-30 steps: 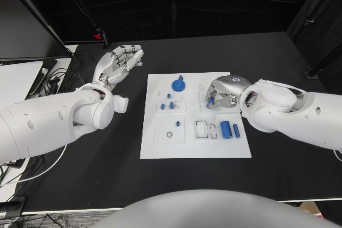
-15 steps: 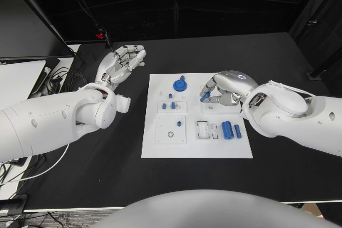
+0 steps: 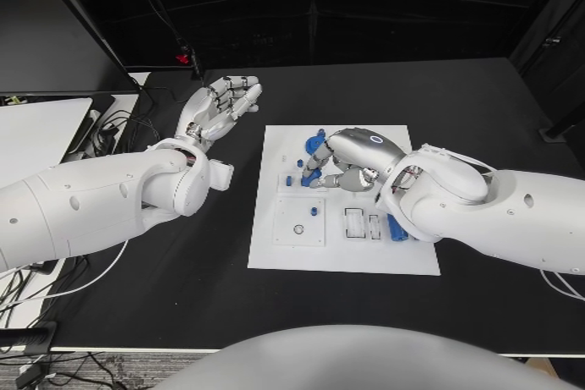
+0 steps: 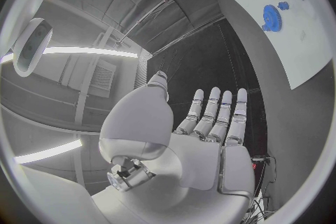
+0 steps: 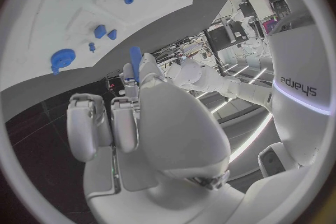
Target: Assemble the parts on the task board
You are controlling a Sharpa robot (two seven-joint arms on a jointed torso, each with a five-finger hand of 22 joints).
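The white task board (image 3: 275, 253) lies in the middle of the black table. My right hand (image 3: 351, 156) hovers over the board's far half and pinches a slim blue peg (image 3: 311, 178), which in the right wrist view stands up between its fingers (image 5: 135, 65). A blue gear (image 3: 318, 139) peeks out behind that hand, and also appears as the blue gear (image 5: 61, 59) and the blue gear (image 4: 269, 14). A small blue peg (image 3: 314, 211) stands in a square plate beside a ring (image 3: 298, 230). My left hand (image 3: 226, 102) is open over the table, left of the board, fingers straight (image 4: 213, 115).
Blue cylinders (image 3: 395, 233) at the board's right side are partly hidden under my right forearm. Small blue pieces (image 5: 105, 32) sit near the gear. A white surface (image 3: 36, 128) and cables (image 3: 104, 132) lie off the table's left edge.
My right hand has carried the blue peg leftward across the board, from its right side to over the middle. The head view has shifted a little. The left hand stays open.
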